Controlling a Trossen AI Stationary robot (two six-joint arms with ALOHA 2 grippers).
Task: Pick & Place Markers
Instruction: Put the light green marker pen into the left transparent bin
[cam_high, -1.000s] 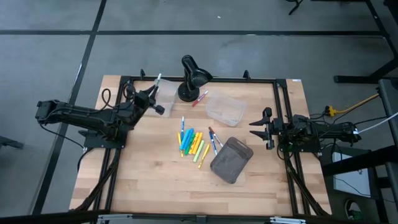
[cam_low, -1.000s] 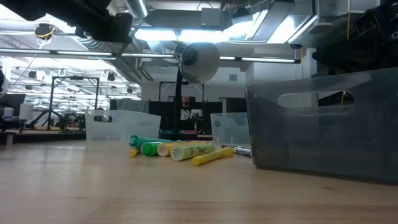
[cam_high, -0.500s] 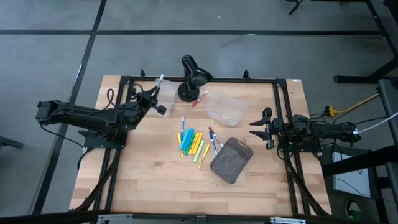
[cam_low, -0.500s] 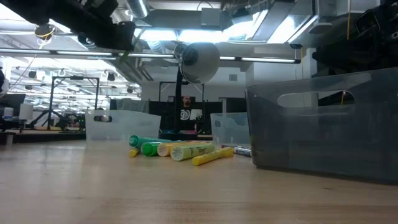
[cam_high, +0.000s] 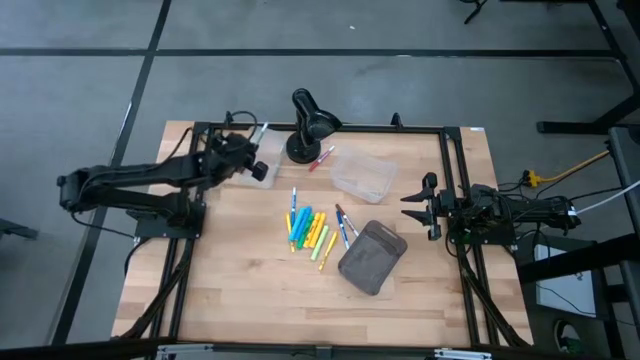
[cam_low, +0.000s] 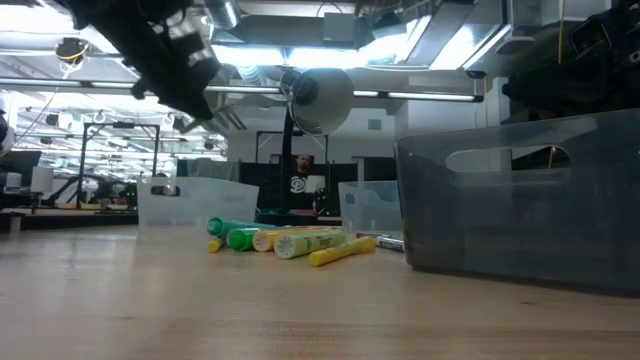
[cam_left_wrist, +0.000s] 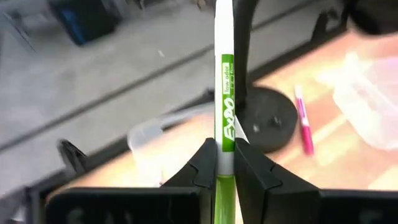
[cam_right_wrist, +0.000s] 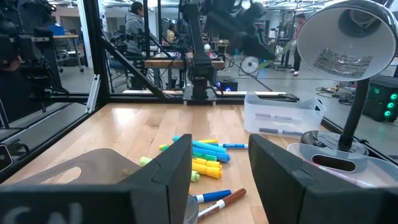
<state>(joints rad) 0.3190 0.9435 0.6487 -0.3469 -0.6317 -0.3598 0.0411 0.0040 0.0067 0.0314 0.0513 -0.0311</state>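
Several markers (cam_high: 310, 228) in yellow, green, blue and orange lie in a loose heap mid-table, and show again in the low view (cam_low: 290, 240) and right wrist view (cam_right_wrist: 205, 155). A single pink marker (cam_high: 322, 158) lies by the lamp base. My left gripper (cam_high: 250, 145) is shut on a green-and-white marker (cam_left_wrist: 224, 74), raised above a small clear tub (cam_high: 262, 162) near the far edge. My right gripper (cam_high: 420, 205) waits open at the table's right side, level with the heap. My left gripper (cam_left_wrist: 224, 152) pinches the green-and-white marker between its two fingers, on the green part of the barrel (cam_left_wrist: 224, 140). The marker runs along the fingers and sticks out well beyond their tips. It is lifted clear of the table, its white end (cam_high: 262, 129) pointing toward the far edge.
A black desk lamp (cam_high: 310, 120) stands at the far edge beside the small tub, which holds markers (cam_right_wrist: 283, 115). A second clear tub (cam_high: 362, 175) sits right of the lamp. A grey translucent bin (cam_high: 372, 257) lies right of the heap. Bare wood lies toward the near edge.
My left gripper, still shut on the marker, has moved down, over the small clear tub. In the low view the arm has come lower and tipped down. The right arm has kept still.
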